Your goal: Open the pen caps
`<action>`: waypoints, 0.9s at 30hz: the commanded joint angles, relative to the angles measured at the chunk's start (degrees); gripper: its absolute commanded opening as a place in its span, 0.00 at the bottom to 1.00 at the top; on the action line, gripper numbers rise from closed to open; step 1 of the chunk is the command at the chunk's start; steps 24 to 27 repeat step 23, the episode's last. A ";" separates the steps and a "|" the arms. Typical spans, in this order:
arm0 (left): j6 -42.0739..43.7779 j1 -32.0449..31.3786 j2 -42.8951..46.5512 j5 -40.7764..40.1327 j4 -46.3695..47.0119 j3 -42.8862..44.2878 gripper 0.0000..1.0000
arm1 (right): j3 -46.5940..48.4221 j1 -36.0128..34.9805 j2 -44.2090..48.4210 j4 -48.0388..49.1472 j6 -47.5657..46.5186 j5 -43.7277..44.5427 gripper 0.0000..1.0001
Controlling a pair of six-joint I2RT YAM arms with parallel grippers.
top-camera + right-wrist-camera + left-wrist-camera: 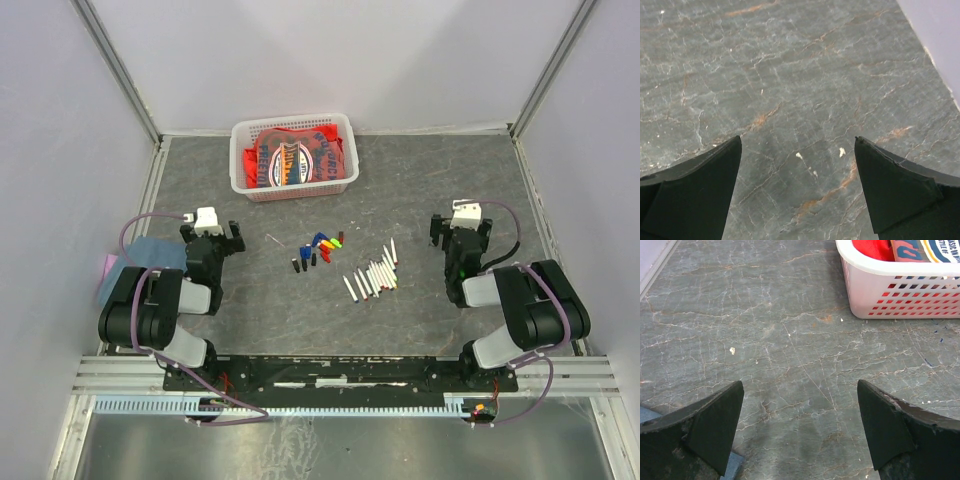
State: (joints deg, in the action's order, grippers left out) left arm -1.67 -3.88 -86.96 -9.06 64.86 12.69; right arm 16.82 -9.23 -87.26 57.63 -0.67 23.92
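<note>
Now: left gripper [222, 238] wide open, empty, low over table [790, 340] at left. Caps [318, 248] in loose cluster mid-table. Pens [372, 272] fanned in row just right of caps. Right gripper [452, 232] wide open too, holding nothing, well apart from pens. Basket [295, 186] at rear.

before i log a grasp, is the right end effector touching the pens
Apart. The top external view shows bare table between the right end effector and the pens; its wrist view shows only table between open jaws.
</note>
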 commanded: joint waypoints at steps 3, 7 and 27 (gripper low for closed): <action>1.85 0.19 0.06 -0.84 3.12 0.41 0.99 | 1.37 0.29 0.67 -2.21 1.71 -1.10 1.00; 1.89 0.17 0.10 -0.80 3.13 0.39 0.99 | 1.41 0.27 0.46 -2.20 1.66 -1.14 1.00; 1.86 0.20 0.08 -0.89 3.17 0.41 0.99 | 2.29 0.89 0.44 -3.94 2.34 -1.80 1.00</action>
